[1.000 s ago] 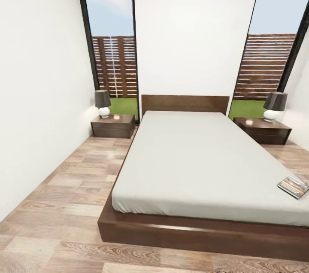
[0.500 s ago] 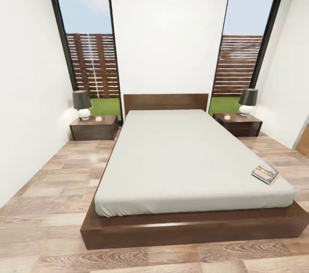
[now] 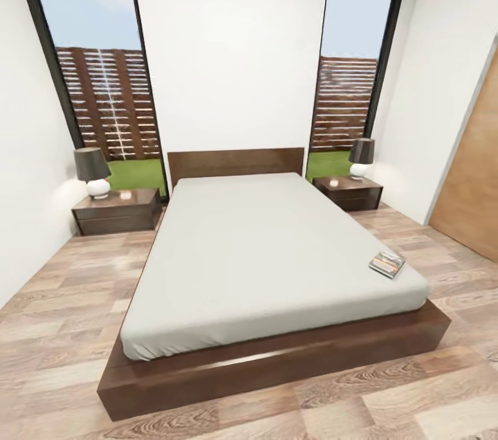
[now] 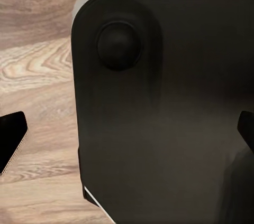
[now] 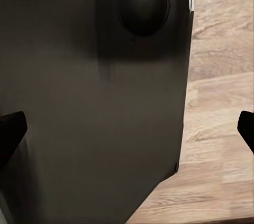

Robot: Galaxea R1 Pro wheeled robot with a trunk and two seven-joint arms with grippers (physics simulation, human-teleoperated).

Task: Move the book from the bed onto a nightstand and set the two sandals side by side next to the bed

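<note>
In the head view, the bed (image 3: 270, 246) stands lengthwise in the middle of the room on a wood-plank floor (image 3: 62, 329), its dark brown headboard (image 3: 236, 162) against the white far wall. The book (image 3: 386, 263) lies flat on the pale mattress near the foot-end corner on the view's right, close to the mattress edge. A nightstand (image 3: 116, 210) stands beside the headboard on the view's left and carries a table lamp (image 3: 92, 172) with a dark shade; a second nightstand (image 3: 347, 192) stands on the view's right and carries a second lamp (image 3: 361, 158). Two tall windows (image 3: 97, 73) flank the bed, and a wooden door (image 3: 476, 177) is at the right edge. In the left wrist view, the left gripper (image 4: 132, 139) shows as two dark fingertips (image 4: 10, 138) at opposite edges of the frame, spread wide apart and holding nothing, over a dark robot body panel (image 4: 169, 108) and plank floor. In the right wrist view, the right gripper (image 5: 129, 131) likewise has its fingertips (image 5: 10, 131) at opposite edges, spread wide and empty, above a dark panel (image 5: 95, 102) and floor. Both wrist views point down at the robot's own body and the floor, so both grippers are well apart from the book.
</note>
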